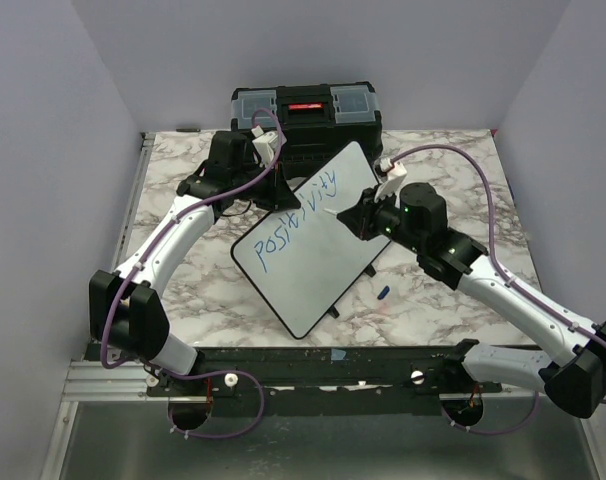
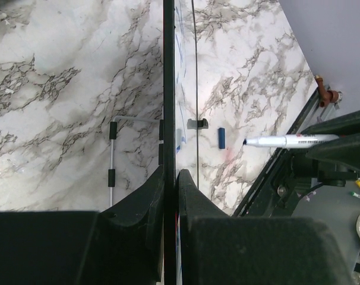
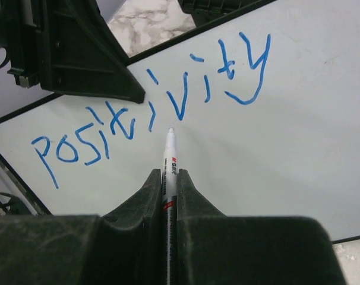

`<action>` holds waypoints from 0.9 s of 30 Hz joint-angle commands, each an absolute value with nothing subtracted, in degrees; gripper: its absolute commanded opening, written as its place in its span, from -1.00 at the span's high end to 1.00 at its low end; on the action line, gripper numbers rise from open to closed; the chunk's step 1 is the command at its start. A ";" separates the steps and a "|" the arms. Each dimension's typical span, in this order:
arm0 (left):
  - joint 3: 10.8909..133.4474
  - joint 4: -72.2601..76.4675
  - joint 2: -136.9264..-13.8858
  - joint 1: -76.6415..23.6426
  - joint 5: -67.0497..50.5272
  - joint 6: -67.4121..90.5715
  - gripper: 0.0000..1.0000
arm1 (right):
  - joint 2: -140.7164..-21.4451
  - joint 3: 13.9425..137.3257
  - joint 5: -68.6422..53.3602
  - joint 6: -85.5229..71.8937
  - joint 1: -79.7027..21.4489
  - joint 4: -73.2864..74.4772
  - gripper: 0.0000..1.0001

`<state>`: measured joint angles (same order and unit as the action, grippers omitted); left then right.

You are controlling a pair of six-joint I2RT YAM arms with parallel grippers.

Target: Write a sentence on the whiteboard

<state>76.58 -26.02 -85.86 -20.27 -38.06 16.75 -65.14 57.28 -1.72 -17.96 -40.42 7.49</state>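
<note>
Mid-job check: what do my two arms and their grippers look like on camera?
The left arm and right arm match: white links between bulky black joint housings, with a purple cable looping along each. The left gripper and right gripper have matte black, wedge-shaped fingers. A small green light glows on the right wrist.

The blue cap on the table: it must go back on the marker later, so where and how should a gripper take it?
Take the blue cap across its middle, pinching its two long sides, coming straight down: it lies flat on the table, apart from the whiteboard, likely too low to reach from the side.
</note>
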 commanded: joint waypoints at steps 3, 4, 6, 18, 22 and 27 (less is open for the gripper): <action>76.79 -23.92 -86.72 -20.38 -34.72 14.41 1.00 | -65.06 54.66 -8.22 -18.86 -40.69 6.65 0.99; 76.71 -23.88 -86.61 -20.39 -34.59 14.49 1.00 | -65.19 54.58 -8.71 -18.91 -40.65 6.64 0.99; 76.57 -23.83 -86.63 -20.35 -34.41 14.59 1.00 | -65.64 54.32 -9.42 -18.94 -40.78 7.06 0.99; 75.34 -22.90 -86.19 -19.93 -33.01 15.89 1.00 | -64.51 51.87 -5.77 -18.25 -47.72 7.38 0.99; 75.18 -23.12 -86.08 -19.95 -32.45 16.04 1.00 | -65.06 52.16 -0.37 -16.35 -54.08 8.12 0.99; 74.56 -22.96 -85.76 -19.86 -31.69 16.32 1.00 | -66.09 52.44 5.32 -14.49 -59.80 7.67 0.99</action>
